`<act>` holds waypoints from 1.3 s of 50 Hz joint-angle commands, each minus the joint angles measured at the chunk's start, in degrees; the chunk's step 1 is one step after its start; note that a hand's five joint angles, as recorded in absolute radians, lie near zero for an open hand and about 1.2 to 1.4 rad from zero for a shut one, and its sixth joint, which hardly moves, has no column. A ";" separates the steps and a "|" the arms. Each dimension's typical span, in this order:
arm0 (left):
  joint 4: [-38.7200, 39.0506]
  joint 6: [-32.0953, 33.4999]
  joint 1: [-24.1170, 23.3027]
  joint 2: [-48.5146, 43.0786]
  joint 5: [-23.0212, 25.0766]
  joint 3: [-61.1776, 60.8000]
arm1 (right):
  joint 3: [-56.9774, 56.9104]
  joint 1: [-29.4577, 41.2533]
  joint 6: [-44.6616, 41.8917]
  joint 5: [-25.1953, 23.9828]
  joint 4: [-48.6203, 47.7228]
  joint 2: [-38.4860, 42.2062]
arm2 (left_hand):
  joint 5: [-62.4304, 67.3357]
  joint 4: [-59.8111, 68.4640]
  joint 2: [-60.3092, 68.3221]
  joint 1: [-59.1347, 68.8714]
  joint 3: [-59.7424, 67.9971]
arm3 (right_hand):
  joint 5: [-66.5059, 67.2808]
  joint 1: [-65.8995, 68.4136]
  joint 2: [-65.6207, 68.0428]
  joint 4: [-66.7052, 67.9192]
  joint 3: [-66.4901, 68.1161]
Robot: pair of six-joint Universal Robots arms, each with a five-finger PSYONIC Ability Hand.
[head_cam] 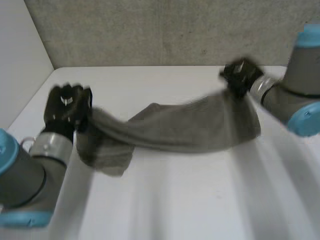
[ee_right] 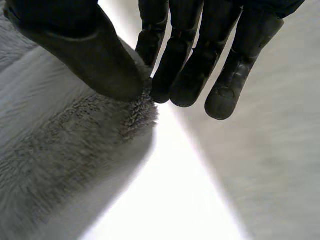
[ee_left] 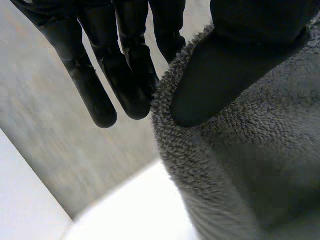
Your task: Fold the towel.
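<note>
A grey terry towel (head_cam: 175, 127) hangs stretched above the white table (head_cam: 175, 200) between my two hands, sagging in the middle. My left hand (head_cam: 67, 107) is shut on the towel's left end, and a loose fold droops below it. In the left wrist view the thumb (ee_left: 220, 75) presses the towel's edge (ee_left: 225, 165) against the fingers (ee_left: 127, 75). My right hand (head_cam: 240, 75) is shut on the towel's right corner, further back. In the right wrist view the thumb (ee_right: 85, 50) and fingers (ee_right: 195, 65) pinch the towel's corner (ee_right: 135, 112).
A grey wall (head_cam: 165, 30) stands behind the table's far edge. A lighter wall (head_cam: 20, 60) runs along the table's left side. The table's near half lies bare under the hanging towel.
</note>
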 commanded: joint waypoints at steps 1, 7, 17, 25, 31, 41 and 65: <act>5.33 -0.60 -0.36 -2.50 -0.46 16.60 | 3.31 -4.52 26.51 6.05 -24.78 -14.90 | 11.61 10.18 10.29 13.13 10.21 | 3.19 3.51 3.67 3.40 3.42; 6.03 -5.25 -0.63 -2.41 -0.99 25.51 | 9.93 -6.90 38.17 7.39 -32.82 -21.61 | 11.61 10.18 10.29 13.13 10.21 | 3.19 3.51 3.67 3.40 3.42; 5.42 -9.48 -0.36 -3.20 -0.20 14.39 | 27.56 -6.99 25.64 -5.43 -24.84 -23.10 | 11.61 10.18 10.29 13.13 10.21 | 3.19 3.51 3.67 3.40 3.42; 5.16 -9.22 0.52 -3.90 0.07 -0.38 | 45.76 -7.08 8.41 -8.00 -23.86 -20.39 | 11.61 10.18 10.29 13.13 10.21 | 3.19 3.51 3.67 3.40 3.42; 0.25 -9.04 0.69 -4.43 0.07 -7.52 | 53.94 -7.51 0.13 -7.29 -23.68 -18.00 | 11.61 10.18 10.29 13.13 10.21 | 3.19 3.51 3.67 3.40 3.42; -14.16 -6.15 1.13 -4.17 0.07 -8.58 | 55.45 -10.32 0.55 -6.94 -23.86 -21.43 | 5.64 4.21 4.32 7.15 4.24 | 3.19 3.51 3.67 3.40 3.42; -15.06 9.67 7.90 -3.81 17.35 0.11 | 57.56 -12.00 1.43 -7.20 -26.32 -21.26 | -50.94 -52.37 -52.26 -49.43 -52.34 | 3.19 3.51 3.67 3.40 3.42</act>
